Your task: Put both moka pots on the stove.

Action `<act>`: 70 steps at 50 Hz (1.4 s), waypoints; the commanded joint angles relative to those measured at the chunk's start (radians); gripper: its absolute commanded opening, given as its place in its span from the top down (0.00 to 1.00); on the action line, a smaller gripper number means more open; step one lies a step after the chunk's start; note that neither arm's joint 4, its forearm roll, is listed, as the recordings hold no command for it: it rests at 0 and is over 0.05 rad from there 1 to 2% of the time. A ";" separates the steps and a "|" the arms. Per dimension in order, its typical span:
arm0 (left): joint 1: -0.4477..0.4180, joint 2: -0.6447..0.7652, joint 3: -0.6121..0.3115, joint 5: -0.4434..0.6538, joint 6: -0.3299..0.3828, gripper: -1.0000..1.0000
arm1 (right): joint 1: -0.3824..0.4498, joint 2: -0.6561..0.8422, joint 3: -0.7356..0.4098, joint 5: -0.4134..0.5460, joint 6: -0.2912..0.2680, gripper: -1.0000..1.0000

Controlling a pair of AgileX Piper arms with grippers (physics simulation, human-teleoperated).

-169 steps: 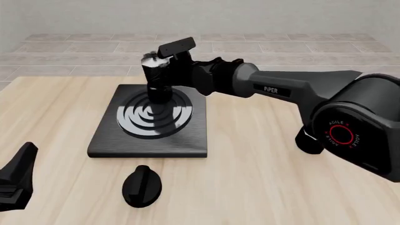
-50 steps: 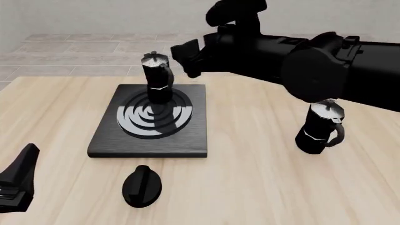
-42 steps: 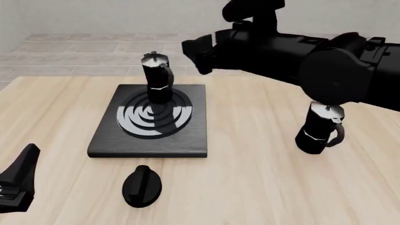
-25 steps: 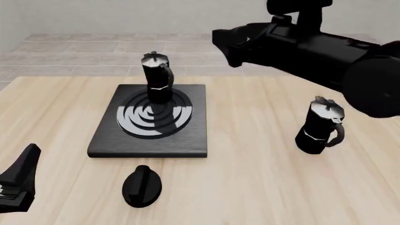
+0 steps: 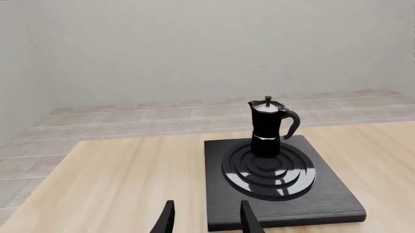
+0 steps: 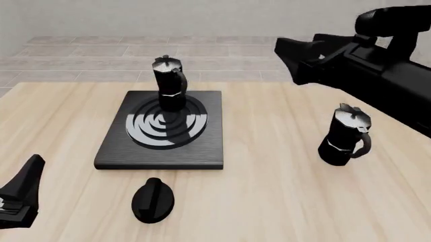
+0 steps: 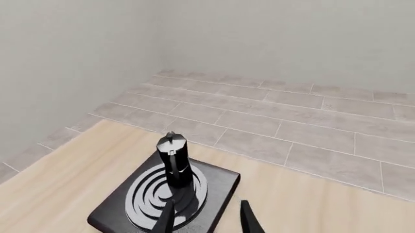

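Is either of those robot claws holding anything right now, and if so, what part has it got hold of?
No, nothing is held. The right gripper and the left gripper are both open and empty. One glossy black moka pot stands on the flat black stove; the other stands on the table.

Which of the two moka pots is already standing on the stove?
The far-left moka pot, on the stove at its burner's far edge. The other moka pot stands on bare table at right.

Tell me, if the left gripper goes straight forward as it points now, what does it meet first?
Probably the stove: the left gripper points at its near left corner, with only bare table between. Depth is unclear, so it might slip just past that edge.
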 commanded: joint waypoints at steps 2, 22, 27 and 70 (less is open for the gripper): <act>-0.002 -0.001 0.000 -0.001 0.001 0.00 | -0.049 -0.104 0.126 -0.053 0.011 0.00; -0.002 -0.007 -0.001 0.004 -0.001 0.00 | -0.112 -0.277 0.321 -0.112 0.015 0.00; -0.005 -0.015 0.000 0.010 0.001 0.00 | -0.140 -0.331 0.376 -0.134 0.045 0.00; -0.006 -0.023 -0.001 0.009 0.007 0.00 | -0.255 -0.500 0.607 -0.155 0.050 0.00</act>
